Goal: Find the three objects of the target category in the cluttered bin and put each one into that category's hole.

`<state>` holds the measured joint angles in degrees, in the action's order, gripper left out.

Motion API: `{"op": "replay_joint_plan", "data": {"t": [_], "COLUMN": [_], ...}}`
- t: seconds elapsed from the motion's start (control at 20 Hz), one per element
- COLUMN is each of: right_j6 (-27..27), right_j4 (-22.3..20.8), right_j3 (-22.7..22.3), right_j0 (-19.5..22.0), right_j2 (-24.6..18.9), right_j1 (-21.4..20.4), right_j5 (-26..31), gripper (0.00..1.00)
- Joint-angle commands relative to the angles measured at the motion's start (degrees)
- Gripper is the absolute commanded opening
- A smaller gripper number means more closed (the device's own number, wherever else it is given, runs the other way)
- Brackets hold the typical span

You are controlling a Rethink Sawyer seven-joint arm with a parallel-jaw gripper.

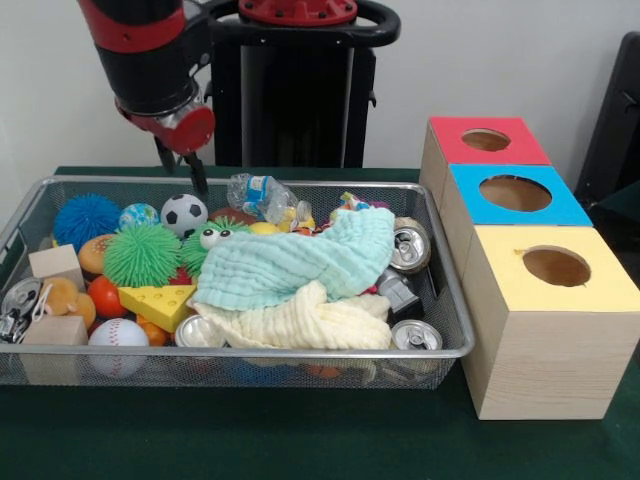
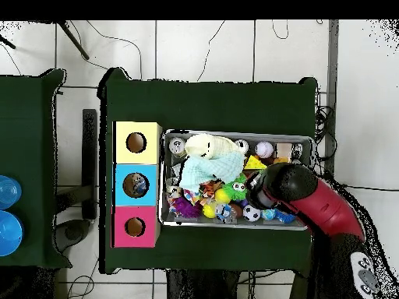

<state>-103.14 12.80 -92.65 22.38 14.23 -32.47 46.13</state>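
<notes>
Meanwhile, our gripper (image 1: 190,170), its jaws open, hung beside one remaining bottle (image 1: 258,192) in the bin (image 1: 452,300), far from the hole (image 1: 515,192).

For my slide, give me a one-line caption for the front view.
Sawyer gripper hovers over the left half of a cluttered wire bin, beside a clear bottle; three colour-topped boxes wait alongside.
</notes>
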Motion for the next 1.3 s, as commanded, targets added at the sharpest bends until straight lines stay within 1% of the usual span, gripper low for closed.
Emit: {"op": "replay_joint_plan", "data": {"t": [0.05,0.1,0.15,0.25,0.3,0.4,0.55,0.65,0.75,0.9,1.05,1.15,1.2,1.3], "right_j6": [-6.0,-6.4,-6.7,-4.8,-4.8,-4.4,-3.4,-3.7,-2.8,-0.1,4.6,6.6,6.4,5.1], "right_j4": [2.2,2.6,3.1,2.8,2.3,0.2,-2.9,-3.8,-5.0,-7.8,-12.2,-14.7,-15.3,-14.8], "right_j3": [-2.8,-3.5,-3.1,-3.4,-3.5,-4.4,-4.3,-5.2,-4.9,-4.4,-2.5,-1.1,-1.0,-1.0], "right_j0": [0.3,0.2,0.3,1.0,0.6,-0.2,0.4,0.9,1.9,2.6,3.6,3.8,4.3,5.9], "right_j2": [-7.0,-7.4,-8.0,-9.7,-9.6,-9.5,-10.6,-11.1,-12.0,-12.4,-13.0,-13.1,-13.6,-15.3], "right_j1": [-0.5,-0.3,0.8,2.1,2.4,2.1,2.9,3.3,4.3,3.9,3.0,2.4,2.4,3.2], "right_j5": [2.9,1.6,0.7,-4.2,-6.4,-13.1,-22.8,-26.5,-29.2,-30.6,-29.7,-28.2,-27.4,-24.8], "gripper": [1.0,1.0,1.0,1.0,1.0,1.0,1.0,1.0,1.0,1.0,1.0,1.0,1.0,1.0]}}
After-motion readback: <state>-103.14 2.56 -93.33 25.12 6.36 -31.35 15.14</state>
